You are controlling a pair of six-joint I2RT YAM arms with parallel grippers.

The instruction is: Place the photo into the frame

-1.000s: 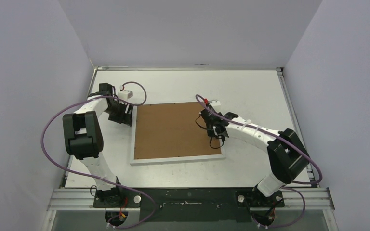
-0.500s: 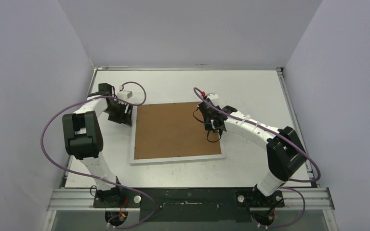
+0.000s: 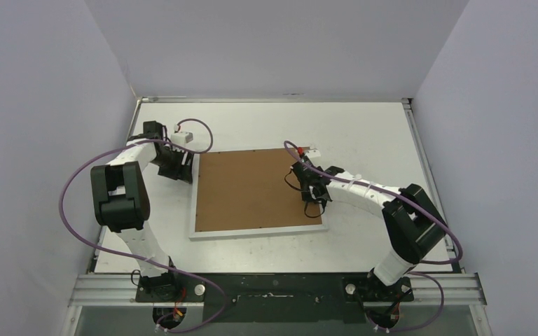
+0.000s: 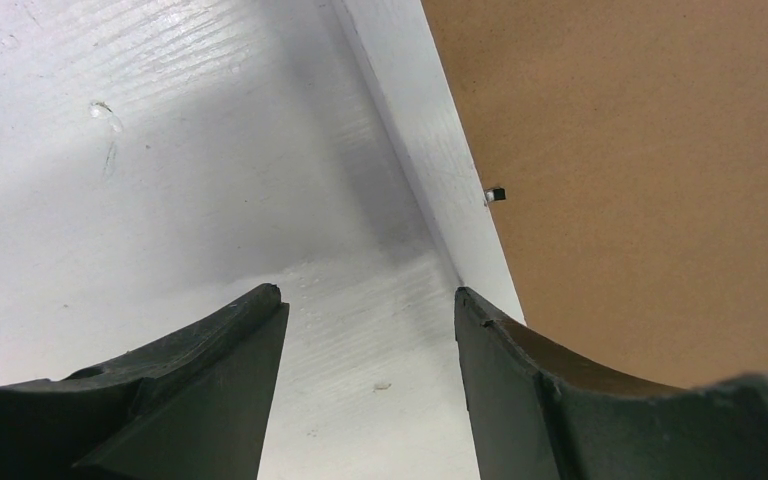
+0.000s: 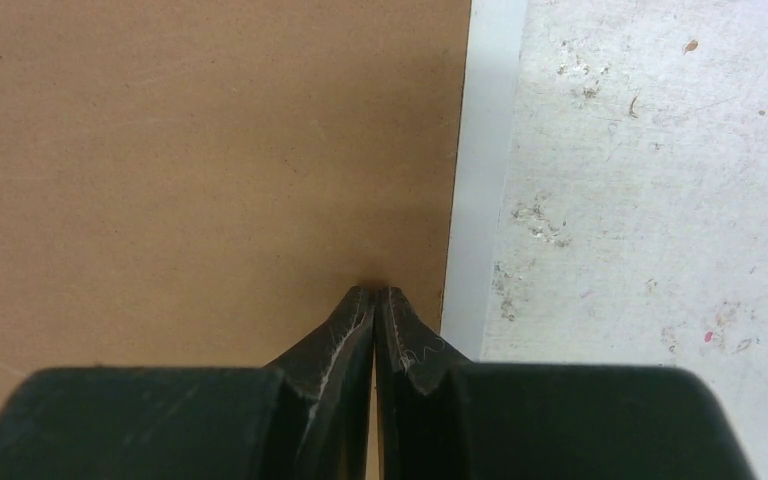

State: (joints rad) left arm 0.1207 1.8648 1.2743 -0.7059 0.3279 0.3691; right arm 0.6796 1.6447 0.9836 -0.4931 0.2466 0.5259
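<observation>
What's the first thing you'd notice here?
A big brown board fills the white frame in the middle of the table. The right gripper, pinched shut, points at the board's right edge, and the left gripper sits open by the frame's left side.

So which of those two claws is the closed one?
The right gripper: its jaws are pinched together over the brown backing board. The left gripper stands open at the left edge of the frame.

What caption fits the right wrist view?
Shut right gripper over the brown backing board, beside the frame and its white edge.
</observation>
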